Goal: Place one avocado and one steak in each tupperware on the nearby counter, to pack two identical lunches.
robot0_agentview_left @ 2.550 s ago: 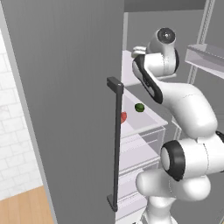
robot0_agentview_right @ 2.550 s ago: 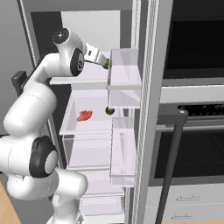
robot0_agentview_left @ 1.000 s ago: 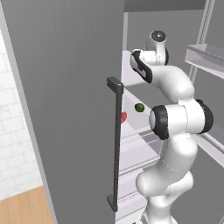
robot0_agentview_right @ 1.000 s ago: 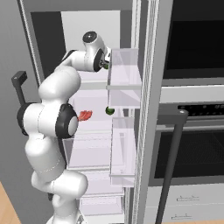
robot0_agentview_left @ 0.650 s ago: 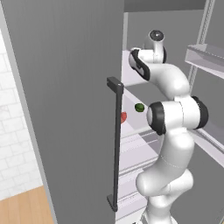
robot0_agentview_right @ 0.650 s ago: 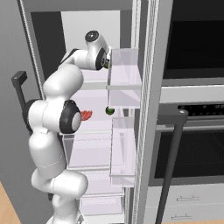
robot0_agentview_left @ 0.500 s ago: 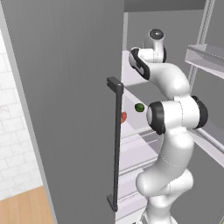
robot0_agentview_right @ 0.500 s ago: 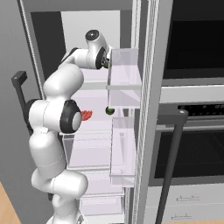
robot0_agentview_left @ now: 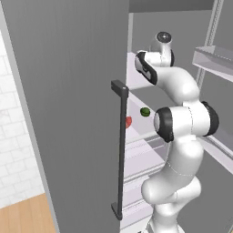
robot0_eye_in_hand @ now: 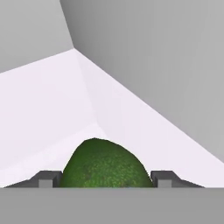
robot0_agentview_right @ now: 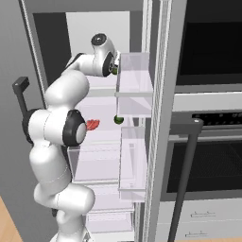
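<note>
In the hand view a round green avocado [robot0_eye_in_hand: 105,164] sits on a pale fridge shelf [robot0_eye_in_hand: 48,113] near its back corner. My gripper [robot0_eye_in_hand: 105,180] has one fingertip [robot0_eye_in_hand: 49,179] against each side of it and is shut on it. From the right base view the gripper [robot0_agentview_right: 113,70] reaches onto the upper shelf, with a bit of green at its tip. A second avocado [robot0_agentview_right: 118,119] [robot0_agentview_left: 144,111] and a red steak [robot0_agentview_right: 92,124] [robot0_agentview_left: 128,121] lie on the shelf below. The tupperware and the counter are out of view.
The open grey fridge door [robot0_agentview_left: 68,113] with its dark vertical handle [robot0_agentview_left: 120,150] stands on the left. Clear door bins [robot0_agentview_right: 134,85] hang close to the right of the hand. An oven [robot0_agentview_right: 210,156] is further right.
The arm has swung up and reached deeper onto the upper shelf since 2.5 s ago. Over the last second it has hardly moved.
</note>
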